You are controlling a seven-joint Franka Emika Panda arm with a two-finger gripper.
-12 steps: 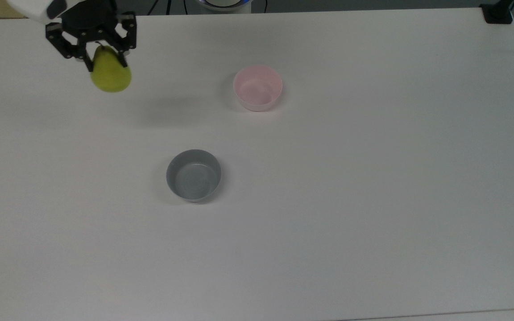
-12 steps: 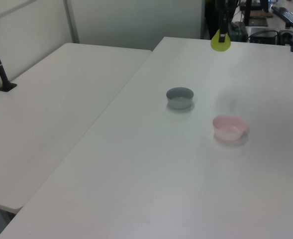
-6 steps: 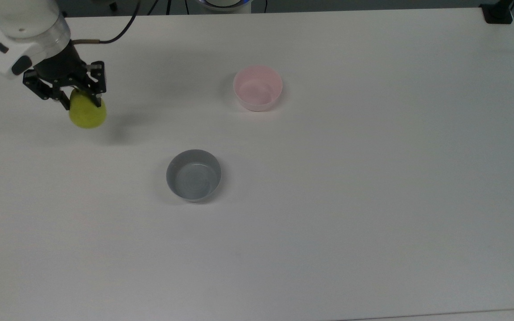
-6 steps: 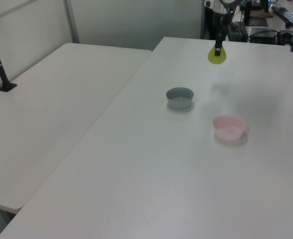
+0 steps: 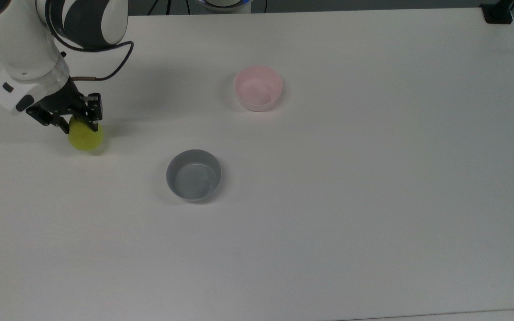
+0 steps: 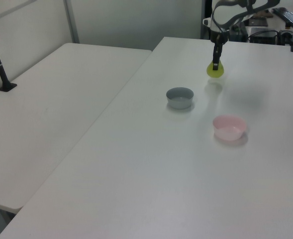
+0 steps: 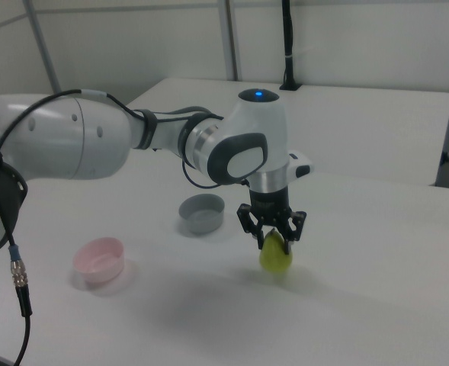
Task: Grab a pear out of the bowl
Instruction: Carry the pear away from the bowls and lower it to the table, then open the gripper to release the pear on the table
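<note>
Near the table (image 5: pixel 373 200), fingers (image 7: pixel 287 242) clamp the pear (image 5: pixel 86 137); no writing shows.

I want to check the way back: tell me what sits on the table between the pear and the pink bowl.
Nothing: in the top view the stretch of table between the pear, held in the gripper, and the pink bowl is bare. The grey bowl sits off that line, lower.

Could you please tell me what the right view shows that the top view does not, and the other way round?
The right view alone shows the arm's bulky rear links, a blue light on the joint above the gripper, and a second table behind. The top view alone looks straight down into the pink bowl and the grey bowl, both empty. Both show the gripper shut on the pear, low over the white table, apart from both bowls.
</note>
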